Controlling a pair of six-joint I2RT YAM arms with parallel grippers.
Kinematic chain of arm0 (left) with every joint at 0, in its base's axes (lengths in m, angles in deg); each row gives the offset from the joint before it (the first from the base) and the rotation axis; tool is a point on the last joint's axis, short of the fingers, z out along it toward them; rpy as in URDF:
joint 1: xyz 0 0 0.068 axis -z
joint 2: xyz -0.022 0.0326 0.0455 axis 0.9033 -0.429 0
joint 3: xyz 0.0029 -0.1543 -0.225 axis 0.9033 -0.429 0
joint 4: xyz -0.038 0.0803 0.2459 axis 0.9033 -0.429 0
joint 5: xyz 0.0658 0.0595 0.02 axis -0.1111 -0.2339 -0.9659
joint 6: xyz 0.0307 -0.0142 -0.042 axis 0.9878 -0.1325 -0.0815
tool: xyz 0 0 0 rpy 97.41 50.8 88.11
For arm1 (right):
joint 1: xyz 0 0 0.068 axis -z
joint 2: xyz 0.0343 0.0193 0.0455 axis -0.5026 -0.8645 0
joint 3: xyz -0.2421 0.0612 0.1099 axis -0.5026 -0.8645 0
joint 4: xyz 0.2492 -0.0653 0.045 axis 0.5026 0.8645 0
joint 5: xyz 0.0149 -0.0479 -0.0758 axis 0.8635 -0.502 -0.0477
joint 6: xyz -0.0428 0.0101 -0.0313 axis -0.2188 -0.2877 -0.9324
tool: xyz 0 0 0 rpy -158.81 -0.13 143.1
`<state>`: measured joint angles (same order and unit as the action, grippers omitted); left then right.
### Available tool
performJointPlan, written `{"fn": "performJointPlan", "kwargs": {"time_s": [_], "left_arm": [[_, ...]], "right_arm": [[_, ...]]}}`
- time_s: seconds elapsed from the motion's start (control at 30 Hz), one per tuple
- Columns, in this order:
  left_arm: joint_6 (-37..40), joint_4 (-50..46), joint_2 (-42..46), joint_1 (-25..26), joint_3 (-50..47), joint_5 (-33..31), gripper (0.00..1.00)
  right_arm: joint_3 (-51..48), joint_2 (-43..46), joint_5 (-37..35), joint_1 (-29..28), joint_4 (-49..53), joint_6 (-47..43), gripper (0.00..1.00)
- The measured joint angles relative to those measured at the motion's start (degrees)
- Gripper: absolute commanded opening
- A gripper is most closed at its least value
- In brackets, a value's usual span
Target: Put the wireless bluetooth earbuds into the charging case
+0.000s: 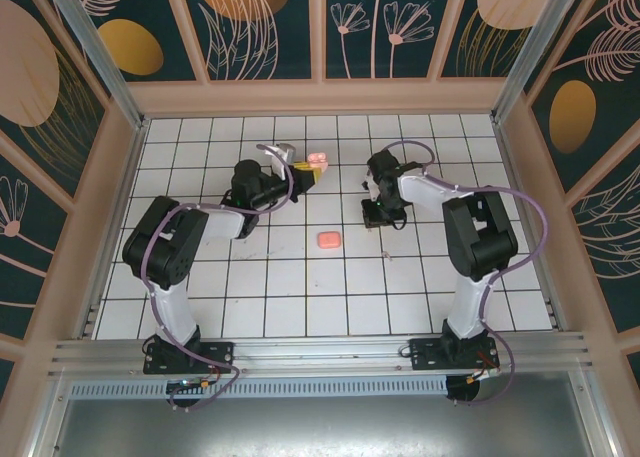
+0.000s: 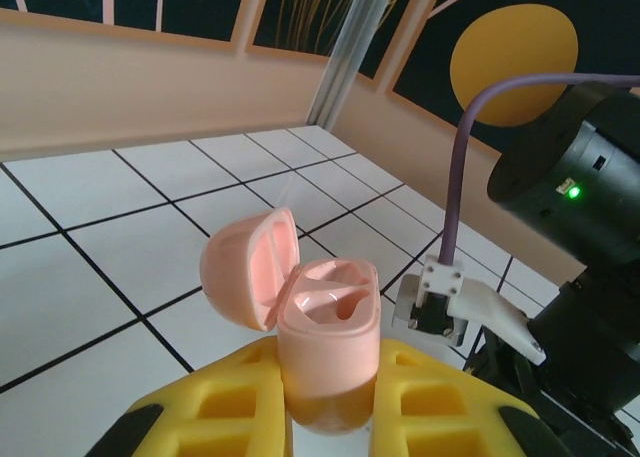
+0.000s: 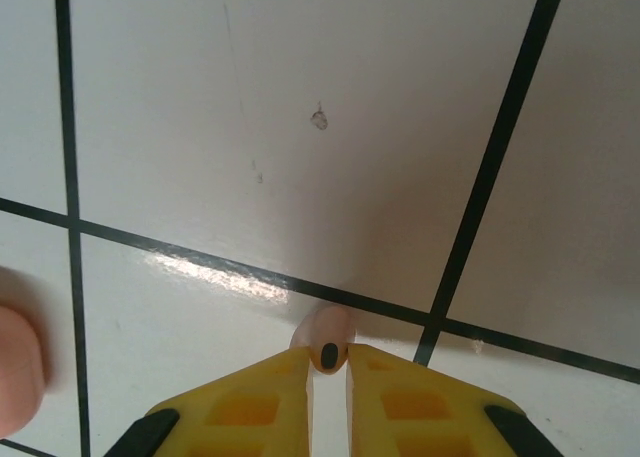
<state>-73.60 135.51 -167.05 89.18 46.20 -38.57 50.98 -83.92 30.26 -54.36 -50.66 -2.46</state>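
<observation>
the earbud (image 3: 322, 327) is partly hidden inside the right gripper (image 3: 329, 362).

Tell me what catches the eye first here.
The left gripper holds up a pink charging case, lid open, over the far middle of the tiled table. The right gripper points straight down, closed on a tiny pink earbud. A coral pod lies on the tiles near both grippers.

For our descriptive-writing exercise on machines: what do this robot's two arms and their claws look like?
The left arm and right arm mix black joint housings with white links, each trailed by a looping purple cable. The left claw and right claw have yellow fingers moulded with rectangular pockets, black at the base. A green light glows on one black housing.
</observation>
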Motion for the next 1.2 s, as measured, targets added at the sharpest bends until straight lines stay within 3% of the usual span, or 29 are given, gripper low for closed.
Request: {"fn": "performJointPlan", "kwargs": {"time_s": [0.13,0.27,0.43,0.63,0.8,1.2], "left_arm": [[0.26,-1.64,-2.01,0.00,2.38,0.46,0.15],[0.35,-4.35,-3.58,0.00,4.42,0.98,0.15],[1.27,-7.78,-3.65,0.00,7.43,0.96,0.15],[2.32,-8.17,-3.76,-0.07,7.96,1.22,0.15],[0.72,-2.97,-6.36,-0.74,7.78,3.04,0.15],[-0.07,1.16,-7.17,-1.11,5.44,6.38,0.15]], "right_arm": [[1.62,-0.94,-0.22,0.02,1.64,-0.20,0.21],[3.72,-1.42,-0.11,0.11,4.22,-0.07,0.34],[8.26,-1.16,1.81,0.55,8.17,1.40,0.40],[10.16,0.15,4.85,3.10,11.23,6.16,0.40],[10.16,-0.42,5.81,5.53,11.93,9.46,0.41],[11.43,-6.19,5.88,5.55,11.98,10.91,0.40]]}}
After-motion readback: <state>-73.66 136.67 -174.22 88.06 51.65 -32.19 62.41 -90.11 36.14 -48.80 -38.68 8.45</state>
